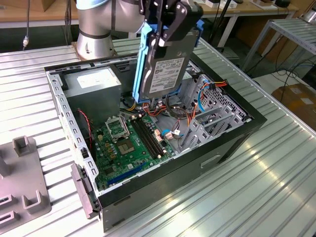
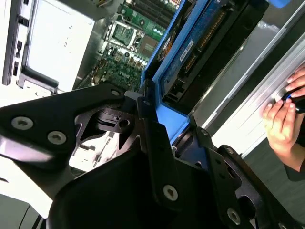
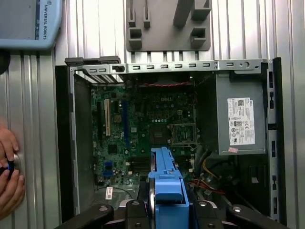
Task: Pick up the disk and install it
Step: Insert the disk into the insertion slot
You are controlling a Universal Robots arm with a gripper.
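The disk (image 1: 163, 71), a grey-metal drive with a white label in a bright blue carrier rail, hangs on edge above the open computer case (image 1: 232, 143). My gripper (image 1: 167, 34) is shut on the disk's upper end, its black fingers clamping both faces. The disk sits over the motherboard (image 1: 131, 140), beside the grey drive cage (image 1: 207, 123), and touches neither. In the second wrist view the disk (image 2: 200, 43) runs away from my gripper (image 2: 159, 129) toward the board. In the first wrist view the blue carrier (image 3: 166, 181) stands edge-on between my gripper's black fingers (image 3: 138, 212).
A silver power supply (image 1: 94, 84) fills the case's back corner, and coloured cables (image 1: 170, 111) lie near the cage. A grey fixture (image 1: 22, 182) rests on the slatted table at the exterior view's left. A person's hand (image 3: 9, 176) rests on the table beside the case.
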